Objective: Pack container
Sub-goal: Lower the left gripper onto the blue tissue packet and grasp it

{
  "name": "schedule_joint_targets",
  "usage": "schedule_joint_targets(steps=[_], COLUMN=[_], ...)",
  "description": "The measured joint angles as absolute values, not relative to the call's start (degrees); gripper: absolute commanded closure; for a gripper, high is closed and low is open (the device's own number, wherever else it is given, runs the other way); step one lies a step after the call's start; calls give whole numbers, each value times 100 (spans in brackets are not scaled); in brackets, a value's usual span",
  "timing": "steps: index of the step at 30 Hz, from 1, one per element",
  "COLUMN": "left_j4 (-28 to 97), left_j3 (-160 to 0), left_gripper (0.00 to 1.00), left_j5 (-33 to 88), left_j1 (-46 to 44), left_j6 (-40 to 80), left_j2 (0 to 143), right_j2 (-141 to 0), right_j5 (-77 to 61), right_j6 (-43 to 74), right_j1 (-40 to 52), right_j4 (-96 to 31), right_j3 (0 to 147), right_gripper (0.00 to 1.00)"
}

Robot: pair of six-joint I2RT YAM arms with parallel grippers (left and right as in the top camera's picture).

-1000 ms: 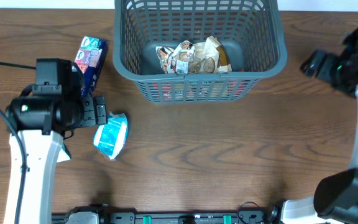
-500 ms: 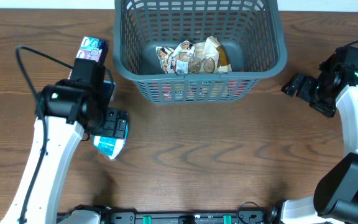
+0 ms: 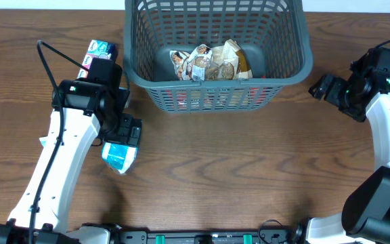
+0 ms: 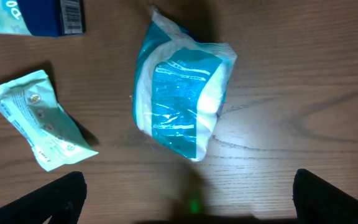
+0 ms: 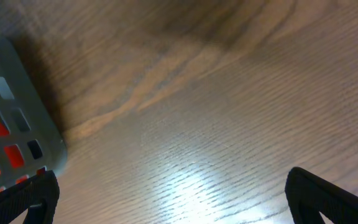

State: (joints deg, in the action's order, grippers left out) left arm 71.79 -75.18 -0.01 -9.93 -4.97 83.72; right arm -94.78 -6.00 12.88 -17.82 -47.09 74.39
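The dark grey-blue lattice container (image 3: 286, 64) stands at the back centre and holds crinkled packets (image 3: 205, 62). Its corner shows in the right wrist view (image 5: 17, 118), with red showing through the slots. A teal-and-white packet (image 3: 119, 156) lies on the table, also seen in the left wrist view (image 4: 182, 102). My left gripper (image 3: 128, 133) hovers well above it, open and empty (image 4: 188, 182). My right gripper (image 3: 319, 88) is open and empty (image 5: 171, 180), just right of the container.
A blue box (image 3: 97, 55) lies left of the container, its edge showing in the left wrist view (image 4: 33, 15). A pale green packet (image 4: 39, 121) lies left of the teal packet, mostly hidden under my left arm in the overhead view.
My left arm swung right and slightly back, bringing its gripper over the teal packet. My right gripper came in from the right edge toward the container's right side.
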Motion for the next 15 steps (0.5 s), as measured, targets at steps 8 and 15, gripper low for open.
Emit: schedule_joint_targets(steps=[8,15], left_j4=[6670,5924], left_j3=[-7380,-6344], left_gripper=[1,1], left_j5=[-40,-36], left_j1=[-993,-963], left_j6=[-497,-471], left_j2=[8331,7867], right_j2=[-9478,-9478], right_j5=[-600,-598], right_j6=[1160,1105], right_j1=[-1782,-1782], right_j4=[-4681,-4678], right_j3=[7439,7439], right_gripper=[1,1])
